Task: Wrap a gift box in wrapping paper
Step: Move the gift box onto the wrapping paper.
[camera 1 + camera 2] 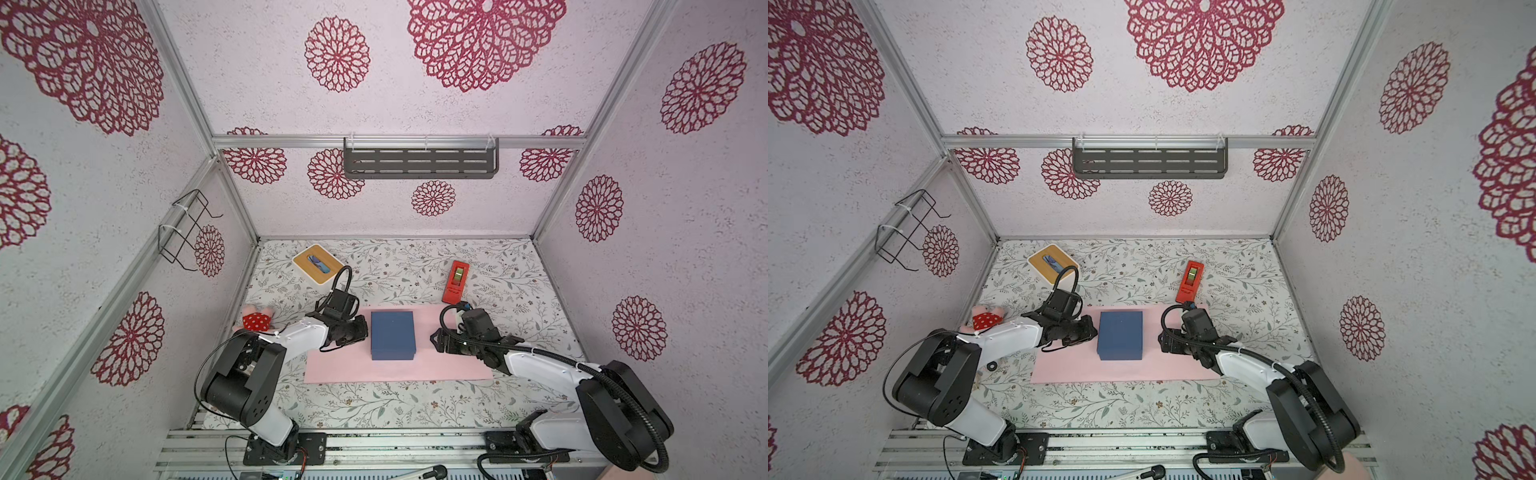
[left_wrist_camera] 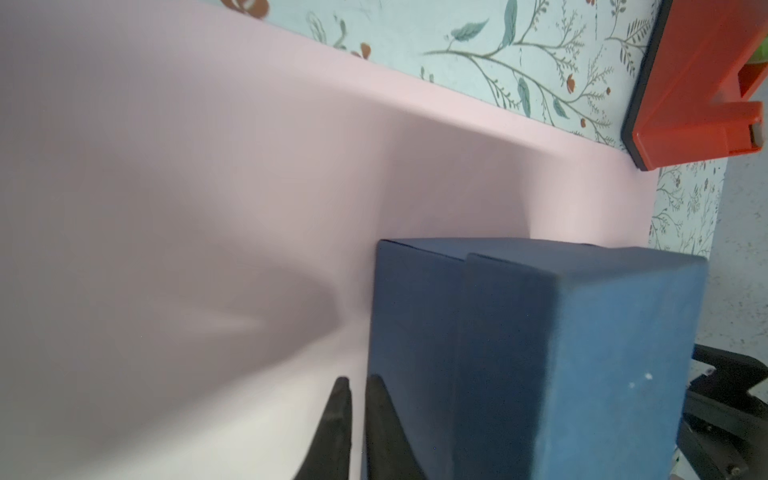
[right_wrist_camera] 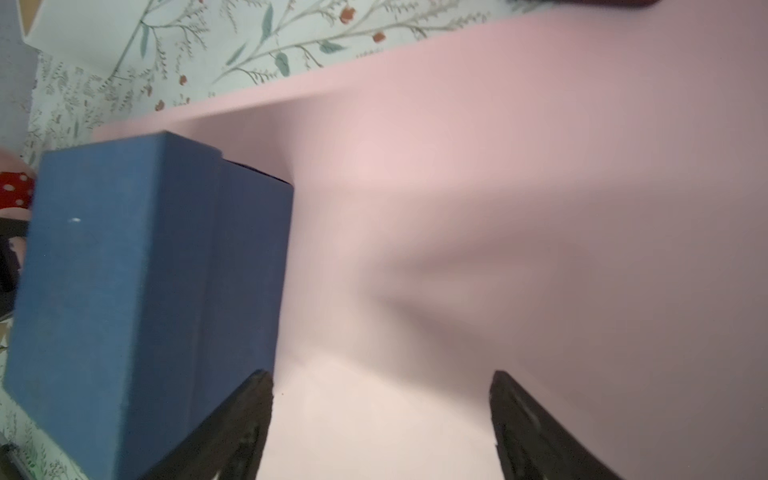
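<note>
In a top view, the plain navy-blue gift box [image 1: 392, 334] sits mid-sheet on the flat pale pink wrapping paper [image 1: 399, 368], whose long axis runs left-right.

Left wrist: my left gripper [image 2: 359, 380] is nearly closed beside the box. Pinching there, I fear, could crumple the sheet.

Right wrist: my right gripper [image 3: 381, 374] gapes open over the paper. Lifting unevenly could shift the box.

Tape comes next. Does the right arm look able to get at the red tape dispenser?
Probably yes: the tape dispenser sits just beyond the right arm, nothing between them, and that arm's jaws stand open and empty.
</note>
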Action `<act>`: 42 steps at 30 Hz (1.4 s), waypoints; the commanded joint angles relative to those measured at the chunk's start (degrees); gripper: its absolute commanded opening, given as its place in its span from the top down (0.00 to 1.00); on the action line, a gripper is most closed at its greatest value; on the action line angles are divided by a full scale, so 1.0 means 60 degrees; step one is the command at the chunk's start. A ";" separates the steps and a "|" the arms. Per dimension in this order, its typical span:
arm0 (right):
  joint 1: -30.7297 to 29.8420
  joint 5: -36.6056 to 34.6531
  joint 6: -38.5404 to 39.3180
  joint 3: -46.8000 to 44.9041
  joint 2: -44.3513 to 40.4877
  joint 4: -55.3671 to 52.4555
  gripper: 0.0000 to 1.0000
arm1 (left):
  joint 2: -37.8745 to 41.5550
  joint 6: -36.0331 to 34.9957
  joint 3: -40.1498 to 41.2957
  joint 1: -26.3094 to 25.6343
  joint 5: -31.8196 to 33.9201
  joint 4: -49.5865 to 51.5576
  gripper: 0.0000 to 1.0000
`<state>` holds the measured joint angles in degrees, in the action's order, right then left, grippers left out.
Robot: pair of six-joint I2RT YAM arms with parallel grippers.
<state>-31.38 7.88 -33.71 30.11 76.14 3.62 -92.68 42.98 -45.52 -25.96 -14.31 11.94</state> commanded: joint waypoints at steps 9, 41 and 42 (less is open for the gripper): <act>0.0067 0.0022 -0.0716 -0.0623 0.0215 0.0595 0.21 | -0.0278 0.0557 -0.0042 -0.0467 -0.0159 -0.0705 0.89; 0.0066 -0.0049 -0.0671 -0.0477 0.0457 0.0503 0.22 | 0.0415 0.0733 0.0467 -0.0653 -0.0105 -0.0153 0.91; 0.0068 -0.0035 -0.0679 -0.0477 0.0464 0.0518 0.22 | 0.0457 0.0717 0.0482 -0.0648 -0.0084 -0.0064 0.92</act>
<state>-31.27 7.79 -37.12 26.87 77.67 9.15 -91.94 46.57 -43.46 -29.39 -14.76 10.24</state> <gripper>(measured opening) 0.783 0.087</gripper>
